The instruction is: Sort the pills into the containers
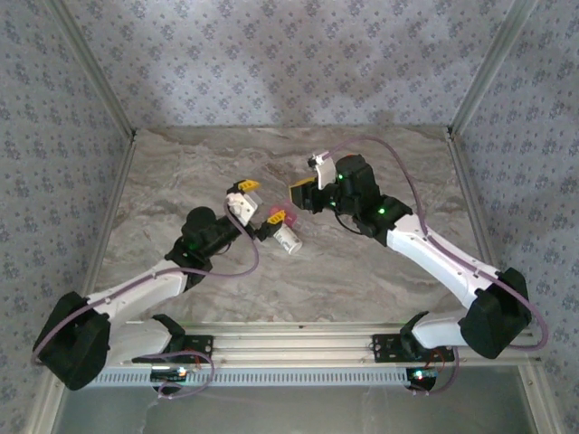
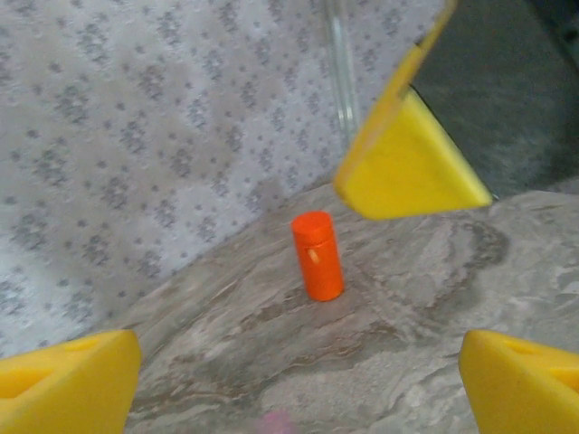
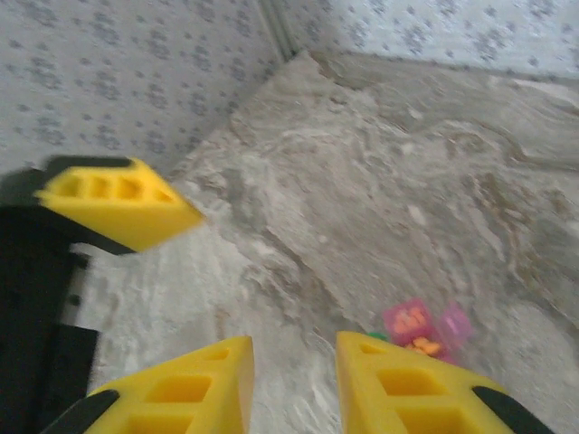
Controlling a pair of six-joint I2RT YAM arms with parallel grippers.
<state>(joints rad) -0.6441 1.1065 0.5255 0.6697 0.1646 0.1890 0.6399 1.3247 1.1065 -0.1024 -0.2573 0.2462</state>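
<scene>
Pills [image 3: 413, 319], orange, sit in the opened pink end of the pill box [image 1: 282, 228]. The box lies mid-table, its long axis seeming to run from that pink end back toward the arm bases. Just left of the box, the left claw [image 1: 252, 209] has its jaws spread wide and empty. A pink blur at the bottom of its wrist view suggests the box is right under the gap. Just beyond the box, the right claw [image 1: 303, 194] has its jaws nearly together, a narrow gap between them and nothing held. In its wrist view the box lies ahead and to the right. An orange bottle [image 2: 317, 256] stands upright past the box. The left claw looks nearer.
</scene>
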